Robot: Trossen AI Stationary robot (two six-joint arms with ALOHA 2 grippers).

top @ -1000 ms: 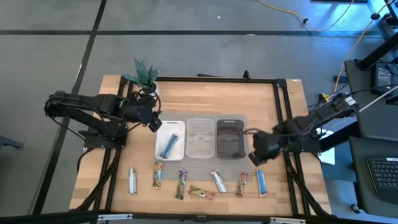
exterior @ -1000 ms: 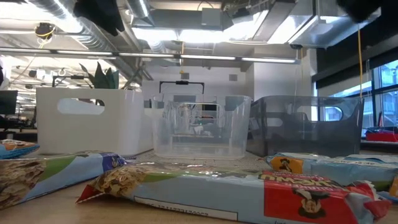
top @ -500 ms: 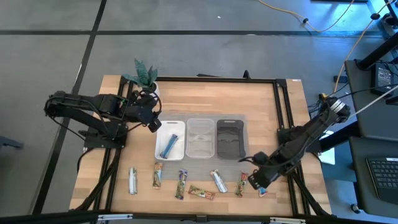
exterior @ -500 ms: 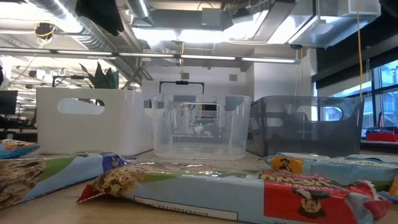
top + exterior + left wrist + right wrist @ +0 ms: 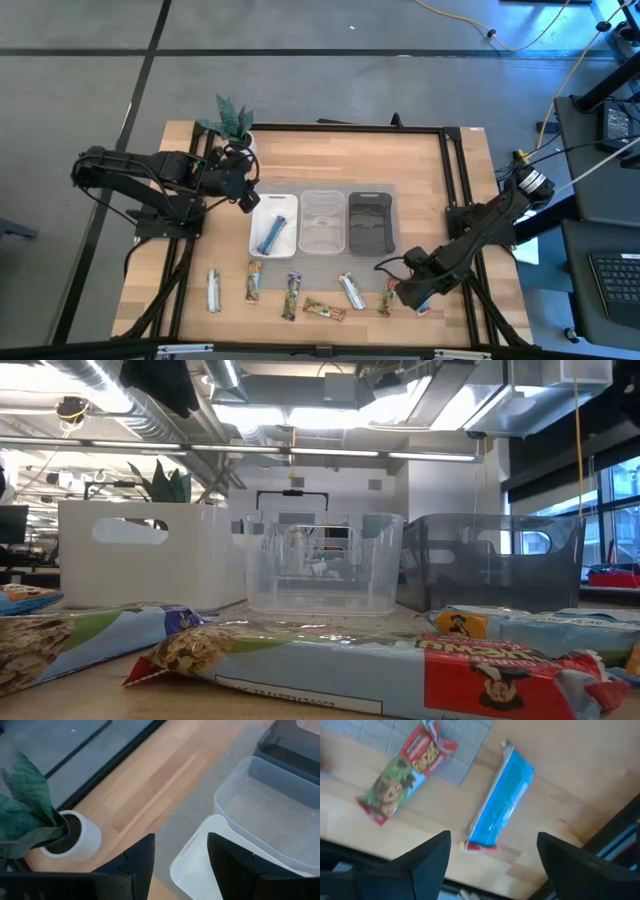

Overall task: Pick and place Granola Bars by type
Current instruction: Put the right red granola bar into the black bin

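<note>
Several granola bars lie in a row along the table's near edge, among them a silver-white one [image 5: 213,290], a brown-green-red one [image 5: 387,297] and a blue one [image 5: 423,307] at the right end. Another blue bar [image 5: 272,236] lies flat in the white tray [image 5: 258,222]. My right gripper [image 5: 411,293] hangs open just above the right-end blue bar [image 5: 499,805]; in the right wrist view its fingers stand either side of the bar's end, touching nothing. My left gripper [image 5: 246,196] is open and empty above the white tray's far left corner [image 5: 200,850].
A clear tray [image 5: 322,220] and a dark tray [image 5: 370,222] stand to the right of the white one on a grey mat [image 5: 392,190]. A potted plant [image 5: 232,122] stands at the far left. Bare wood lies beyond the trays.
My right gripper has gone from beside the dark tray toward the table's near edge and down, ending over the blue bar at the row's right end. The bars and trays have stayed where they were.
</note>
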